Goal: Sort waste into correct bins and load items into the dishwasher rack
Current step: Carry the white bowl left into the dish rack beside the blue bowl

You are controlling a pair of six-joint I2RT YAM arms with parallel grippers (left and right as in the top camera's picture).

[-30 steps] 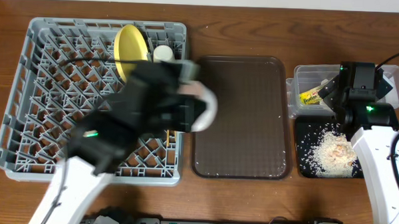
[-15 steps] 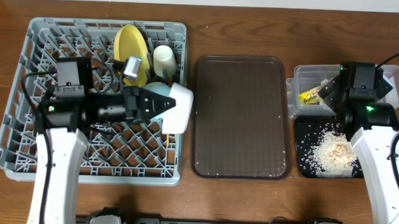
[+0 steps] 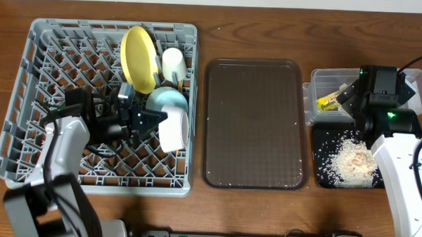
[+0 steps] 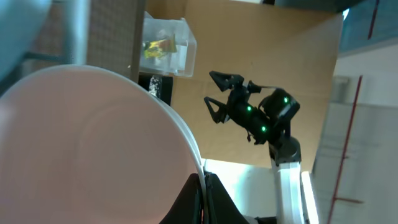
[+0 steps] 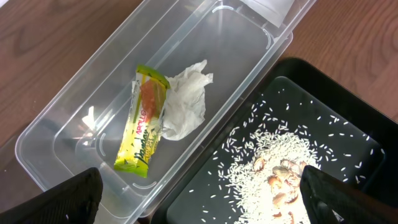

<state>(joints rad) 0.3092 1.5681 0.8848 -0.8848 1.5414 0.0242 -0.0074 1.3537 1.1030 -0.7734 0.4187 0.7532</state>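
My left gripper is shut on the rim of the white bowl, holding it on edge over the right side of the grey dishwasher rack; the bowl fills the lower left of the left wrist view. In the rack stand the yellow plate, the white cup and the light blue bowl. A chopstick shows below the bowl. My right gripper is open above the clear tub, which holds the tissue and snack wrapper. Rice crumbs lie in the black tray.
The brown serving tray lies between the rack and the bins. The clear tub and black tray sit at the right edge of the wooden table, under my right arm.
My left arm has swung left and drawn back over the rack, bringing the white bowl down beside the blue bowl. The right arm has not moved.
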